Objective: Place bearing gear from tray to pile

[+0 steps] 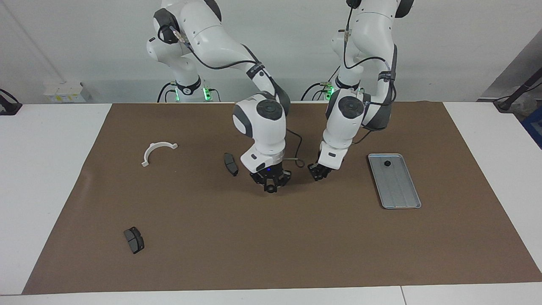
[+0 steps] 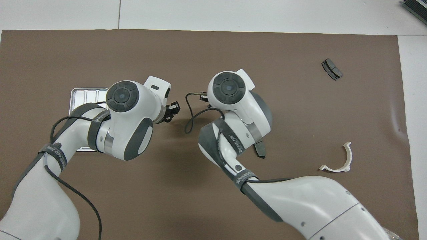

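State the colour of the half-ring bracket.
White; the half-ring bracket shows best in the facing view.

White table (image 1: 51, 178) carries a brown mat (image 1: 271, 237); on the mat, the tray (image 1: 400, 192) toward the left arm's end, white half-ring bracket (image 1: 157, 151) and two brake pads (image 1: 230, 164) (image 1: 134, 239) toward the right arm's end

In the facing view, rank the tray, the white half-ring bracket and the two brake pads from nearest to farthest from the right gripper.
From the right gripper, over the mat's middle:
1. Brake pad close beside it.
2. Tray, toward the left arm's end.
3. White half-ring bracket and the second brake pad, toward the right arm's end: too close to call.
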Controlling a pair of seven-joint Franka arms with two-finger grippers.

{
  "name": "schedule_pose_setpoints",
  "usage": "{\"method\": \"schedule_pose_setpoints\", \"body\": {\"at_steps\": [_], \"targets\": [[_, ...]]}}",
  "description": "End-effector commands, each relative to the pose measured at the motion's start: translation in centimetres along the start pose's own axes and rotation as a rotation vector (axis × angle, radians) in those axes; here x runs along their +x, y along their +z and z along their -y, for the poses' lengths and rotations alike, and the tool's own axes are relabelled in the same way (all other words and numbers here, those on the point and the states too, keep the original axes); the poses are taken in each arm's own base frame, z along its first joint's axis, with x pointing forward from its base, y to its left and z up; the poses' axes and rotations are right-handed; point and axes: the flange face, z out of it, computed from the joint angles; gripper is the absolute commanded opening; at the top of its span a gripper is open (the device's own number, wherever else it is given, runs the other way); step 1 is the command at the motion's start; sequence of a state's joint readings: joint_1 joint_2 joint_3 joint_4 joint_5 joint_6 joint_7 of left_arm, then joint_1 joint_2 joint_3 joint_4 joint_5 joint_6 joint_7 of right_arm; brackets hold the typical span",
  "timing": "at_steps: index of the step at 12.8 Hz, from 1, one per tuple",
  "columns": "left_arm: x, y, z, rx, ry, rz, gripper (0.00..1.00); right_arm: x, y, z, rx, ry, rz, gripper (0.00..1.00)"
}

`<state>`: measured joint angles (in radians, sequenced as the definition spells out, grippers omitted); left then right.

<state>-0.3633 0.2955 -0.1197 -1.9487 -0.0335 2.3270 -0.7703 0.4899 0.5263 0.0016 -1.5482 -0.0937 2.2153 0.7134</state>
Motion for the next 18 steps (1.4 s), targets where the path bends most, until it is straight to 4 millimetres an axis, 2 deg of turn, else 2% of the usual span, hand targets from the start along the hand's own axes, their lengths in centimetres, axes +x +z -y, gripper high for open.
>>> {"method": "schedule_pose_setpoints", "body": {"at_steps": [1, 2, 4, 5, 7, 8, 9, 12, 13, 14, 15, 16, 17, 18], "targets": [[-1.6, 0.8, -1.9, -0.016, 0.010, -0.002, 0.17, -0.1, -1.6, -8.1, -0.010, -0.027, 0.032, 0.00], [-2.9, 1.1, -3.0, -0.024, 0.027, 0.007, 0.17, 0.1, -1.6, -9.8, 0.000, -0.032, 0.051, 0.00], [-4.8, 1.3, -4.6, -0.040, 0.056, 0.014, 0.20, 1.3, -0.5, -14.9, -0.005, -0.047, 0.078, 0.00], [-5.7, 1.3, -5.4, -0.051, 0.060, 0.023, 0.31, 2.3, 0.1, -17.9, -0.003, -0.074, 0.081, 0.00], [-5.8, 0.9, -6.0, -0.088, 0.053, 0.010, 0.80, 3.4, 0.9, -22.5, 0.011, -0.115, 0.097, 0.00], [-5.7, 1.2, -5.9, -0.083, 0.054, 0.013, 0.89, 3.9, 1.4, -25.2, 0.015, -0.125, 0.103, 0.00], [-5.5, 1.1, -5.9, -0.083, 0.051, 0.012, 0.95, 4.1, 2.0, -26.8, 0.021, -0.139, 0.092, 0.00], [-4.1, 0.5, -4.6, -0.062, 0.037, 0.022, 0.98, 4.6, 3.4, -32.2, 0.014, -0.153, 0.107, 0.00], [-2.3, 0.1, -2.6, -0.031, 0.009, 0.039, 0.98, 4.2, 4.1, -33.6, 0.011, -0.150, 0.122, 0.00], [-0.1, -1.0, -0.4, -0.010, 0.001, 0.056, 0.98, 3.9, 4.7, -33.5, 0.013, -0.152, 0.124, 0.02], [1.5, -1.9, 1.7, 0.005, 0.031, 0.072, 0.98, 3.7, 4.9, -33.5, 0.013, -0.152, 0.122, 0.14], [3.1, -3.2, 4.4, 0.017, 0.066, 0.088, 0.98, 3.7, 4.9, -33.8, 0.012, -0.149, 0.121, 0.44], [4.6, -4.1, 7.3, 0.026, 0.104, 0.104, 0.98, 3.7, 4.9, -33.8, 0.012, -0.147, 0.121, 0.67], [6.0, -4.7, 9.9, 0.029, 0.140, 0.115, 0.98, 3.9, 4.7, -33.6, 0.013, -0.141, 0.115, 1.00]]}}
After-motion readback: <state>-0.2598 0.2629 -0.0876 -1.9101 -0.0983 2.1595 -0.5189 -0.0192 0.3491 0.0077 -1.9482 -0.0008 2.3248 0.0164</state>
